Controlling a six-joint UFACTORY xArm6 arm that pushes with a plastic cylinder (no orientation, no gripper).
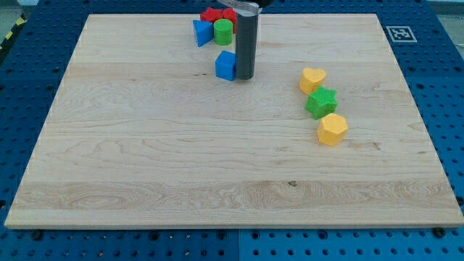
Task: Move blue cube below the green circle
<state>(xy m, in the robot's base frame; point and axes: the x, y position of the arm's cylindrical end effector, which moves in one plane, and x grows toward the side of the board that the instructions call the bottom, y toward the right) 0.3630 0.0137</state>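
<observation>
The blue cube sits on the wooden board near the view's top, left of centre. The green circle, a short green cylinder, stands above it toward the view's top. My tip is at the end of the dark rod, touching or almost touching the cube's right side. The cube lies below the green circle with a small gap between them.
A blue triangular block lies left of the green circle, and red blocks lie behind it. At the view's right a yellow heart, a green star and a yellow hexagon form a short column.
</observation>
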